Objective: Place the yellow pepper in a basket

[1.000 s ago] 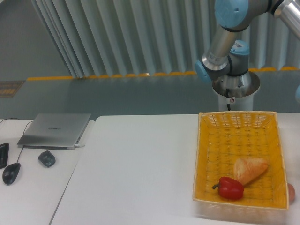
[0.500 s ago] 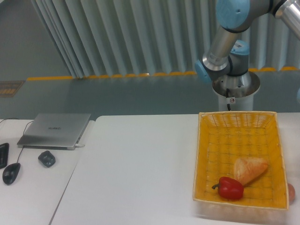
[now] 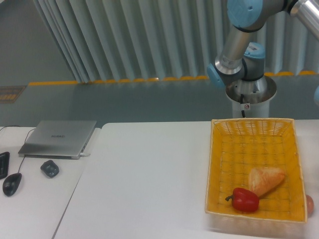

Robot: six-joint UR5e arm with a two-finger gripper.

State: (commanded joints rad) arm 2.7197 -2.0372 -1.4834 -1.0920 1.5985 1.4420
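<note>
I see the white surface point(image 3: 149, 189) carrying the yellow basket point(image 3: 216, 164) on its right side, and behind it the arm point(image 3: 239, 55) rises from its base and leaves the picture at the top right, so the gripper is outside my view and I cannot say how it stands. On the left surface lie a closed laptop point(image 3: 59, 137) and a mouse point(image 3: 12, 183). Inside the basket a bread roll point(image 3: 265, 179) rests touching a red pepper point(image 3: 244, 199) near the front wall, and I find no yellow pepper anywhere in view.

Pale vertical blinds point(image 3: 149, 40) are seen behind a grey floor point(image 3: 124, 102) marked with a yellow stripe point(image 3: 119, 80); a white tabletop point(image 3: 144, 189) fills the foreground.
</note>
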